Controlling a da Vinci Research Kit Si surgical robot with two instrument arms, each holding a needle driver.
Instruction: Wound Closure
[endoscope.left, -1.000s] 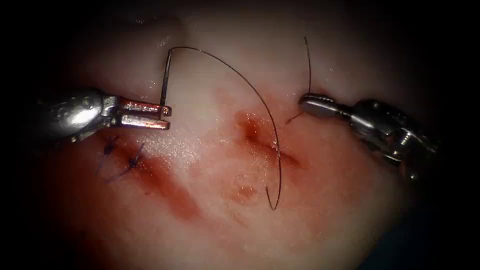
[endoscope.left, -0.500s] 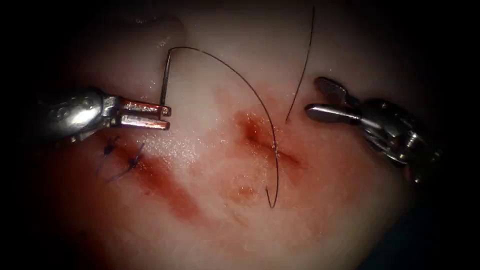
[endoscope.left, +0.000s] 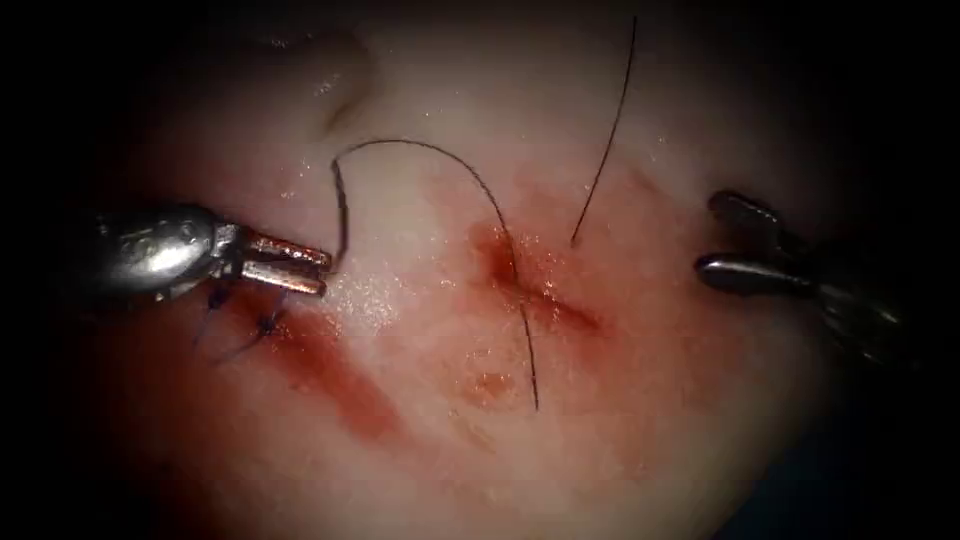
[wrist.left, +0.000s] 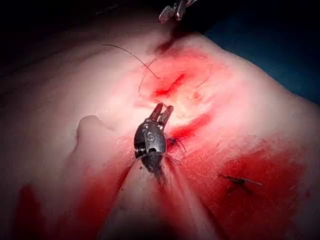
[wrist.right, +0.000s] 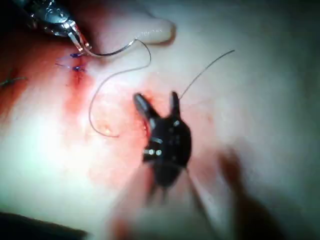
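The curved needle (endoscope.left: 341, 215) is held left of the cut (endoscope.left: 545, 297), its lower end in the tips of my left tool (endoscope.left: 325, 273). That tool's jaws are nearly closed and grip the needle. In the right wrist view the needle (wrist.right: 112, 50) runs out from the left tool's jaw tips. Thread (endoscope.left: 470, 175) arcs from the needle's upper end across the cut and ends below it. A second, loose strand (endoscope.left: 605, 140) lies right of the cut. My right tool (endoscope.left: 706, 235) stands open and empty, far right of that strand; its jaws are also spread in the right wrist view (wrist.right: 155, 97).
Two dark blue stitches (endoscope.left: 245, 310) sit just under the left tool's jaws. Red fluid (endoscope.left: 340, 385) streaks the tissue below them and around the cut. A raised fold of tissue (endoscope.left: 335, 70) lies beyond the needle.
The right tool let go of the loose strand, opened and drew back to the right. The left tool dropped slightly and kept hold of the needle, which moved down with it; the thread arc sagged.
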